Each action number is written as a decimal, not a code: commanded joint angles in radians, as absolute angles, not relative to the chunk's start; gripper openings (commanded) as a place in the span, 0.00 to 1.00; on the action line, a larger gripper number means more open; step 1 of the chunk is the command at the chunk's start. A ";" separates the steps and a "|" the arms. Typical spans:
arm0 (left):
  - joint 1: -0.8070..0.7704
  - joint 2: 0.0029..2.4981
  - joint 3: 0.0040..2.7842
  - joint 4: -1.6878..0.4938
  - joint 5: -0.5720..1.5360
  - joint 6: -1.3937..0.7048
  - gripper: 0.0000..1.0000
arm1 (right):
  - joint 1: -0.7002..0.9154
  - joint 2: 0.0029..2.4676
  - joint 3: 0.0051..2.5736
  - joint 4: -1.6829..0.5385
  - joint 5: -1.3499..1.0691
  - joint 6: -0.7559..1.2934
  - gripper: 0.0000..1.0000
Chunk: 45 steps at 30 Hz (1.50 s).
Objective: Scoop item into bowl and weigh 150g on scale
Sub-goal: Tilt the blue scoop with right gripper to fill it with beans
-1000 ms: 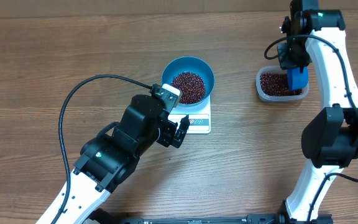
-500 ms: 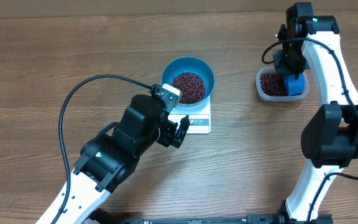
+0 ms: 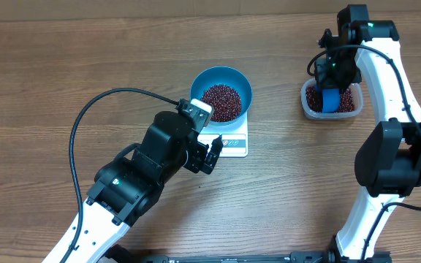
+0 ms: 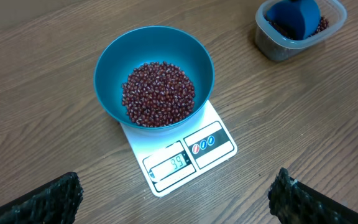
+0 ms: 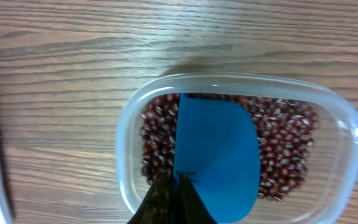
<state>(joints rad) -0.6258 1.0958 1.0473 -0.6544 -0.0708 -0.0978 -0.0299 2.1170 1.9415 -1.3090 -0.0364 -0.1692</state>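
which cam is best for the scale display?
Left wrist: scale fully in view, display facing the camera, digits legible. Overhead: scale small, display partly behind the left arm, unreadable. Right wrist: only a white sliver at frame left.

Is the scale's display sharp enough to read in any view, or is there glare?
Left wrist: the scale display is sharp, no glare, digits legible. Overhead: it is too small to read. Right wrist: only the scale's edge shows; the blue scoop looks soft.

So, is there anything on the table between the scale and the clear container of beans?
No. In the overhead view only bare wooden table separates the scale from the clear container; the left wrist view agrees.
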 commanded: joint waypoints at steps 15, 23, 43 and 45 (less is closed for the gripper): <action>-0.621 1.084 1.046 -0.654 -0.062 -0.089 1.00 | -0.193 2.121 1.937 -1.302 -0.406 -0.172 0.04; -0.621 1.084 1.046 -0.654 -0.062 -0.090 1.00 | -0.324 2.121 1.936 -1.338 -0.542 -0.192 0.04; -0.621 1.084 1.046 -0.654 -0.062 -0.089 0.99 | -0.459 2.121 1.937 -1.427 -0.780 -0.376 0.04; -0.621 1.084 1.046 -0.654 -0.062 -0.089 1.00 | -0.459 2.121 1.938 -1.431 -0.780 -0.376 0.04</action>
